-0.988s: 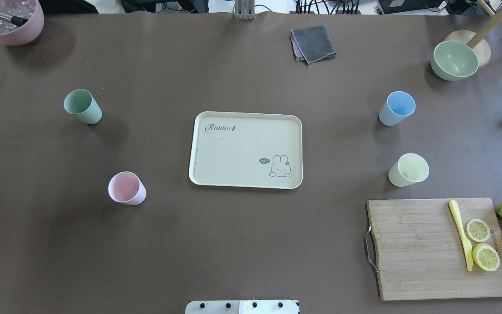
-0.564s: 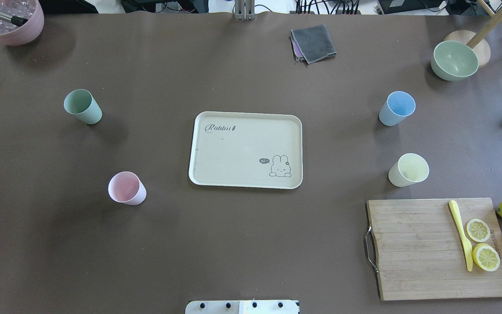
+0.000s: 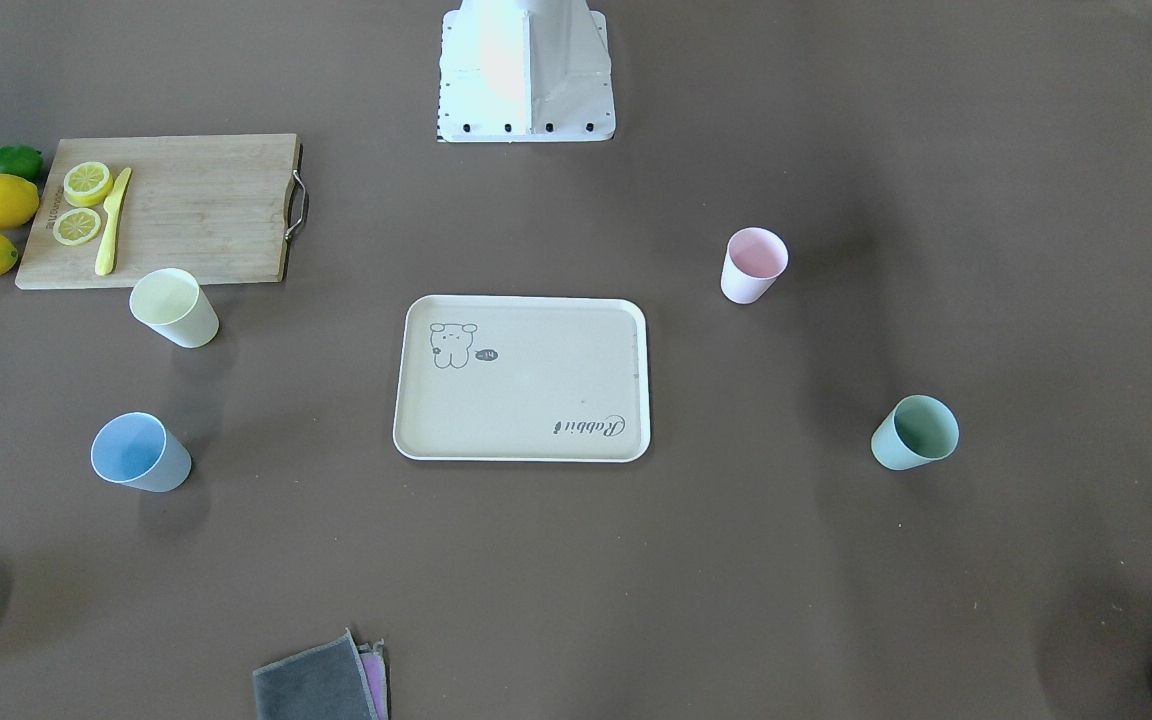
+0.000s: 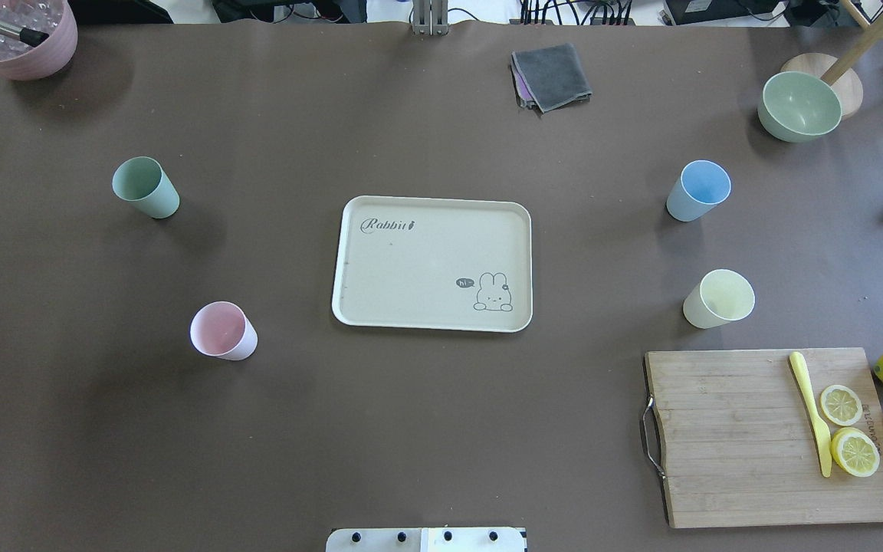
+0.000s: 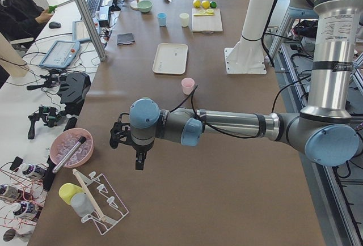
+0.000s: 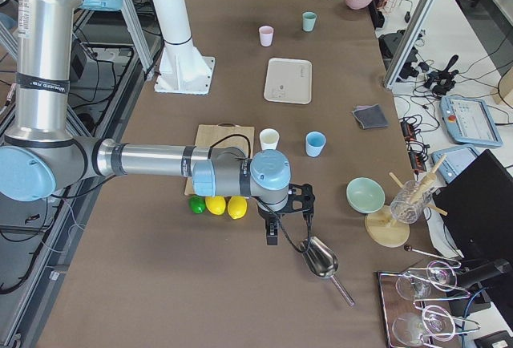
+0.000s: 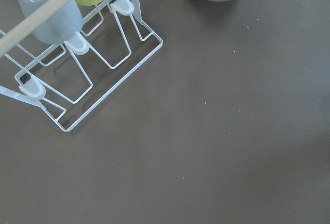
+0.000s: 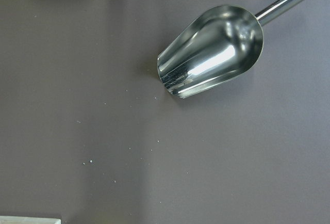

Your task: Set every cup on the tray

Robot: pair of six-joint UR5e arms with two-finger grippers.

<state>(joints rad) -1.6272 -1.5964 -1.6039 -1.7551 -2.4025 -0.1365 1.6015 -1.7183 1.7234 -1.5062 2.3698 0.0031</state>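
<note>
Exterior left view: left gripper (image 5: 139, 162) hangs over the table's left end, near the rack (image 5: 100, 208) and the pink bowl (image 5: 71, 147). Its fingers are wide open; its wrist camera shows only table, rack and bowl rim. It holds nothing that I can see.

Right gripper (image 6: 272, 237) hangs over the right end, just beside the scoop (image 8: 211, 48). Its fingers are wide open too, and no cup is in it.

Both are well apart from every cup.

Pink cup (image 4: 223, 330) is left of the tray (image 4: 426, 261) on the near side, and green cup (image 4: 146, 187) is further left and far. Blue cup (image 4: 698, 190) is right and far. Yellow cup (image 4: 718, 299) is right and nearer, just beyond the board (image 4: 748, 445). All four stand upright on the table, and none touches the tray. The tray is bare in the middle of the table.

Change over the last second in the overhead: none. Cups and tray sit exactly where they were, and no arm has entered that view.

Judgement: the task is at zero, with no cup placed. The likely next step is a reach, left arm to pink or green, right arm to yellow or blue.
</note>
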